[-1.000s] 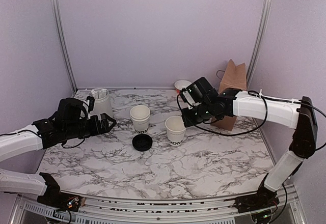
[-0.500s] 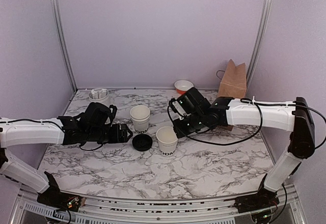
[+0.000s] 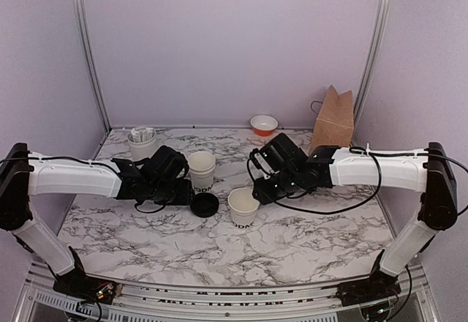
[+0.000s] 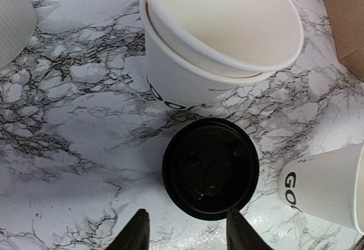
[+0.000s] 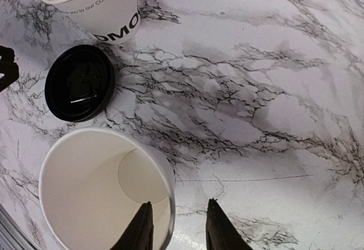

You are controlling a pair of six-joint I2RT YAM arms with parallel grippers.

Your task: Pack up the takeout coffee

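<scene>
Top external view: I see the single white cup standing upright and uncovered near the middle of the marble desk. The black lid lies flat just to its left, apart from it. Behind the lid stands a stack of nested cups. A holder of packets, an orange-rimmed bowl and a brown paper bag sit along the back.

Left wrist view: my left fingers are partway apart with nothing between them, and one tip overlaps the lid's near edge.

Right wrist view: my right fingers are narrowly parted astride the cup's wall, one over the interior and one outside. A gap shows on each side, so they do not clamp it; the cup is empty
</scene>
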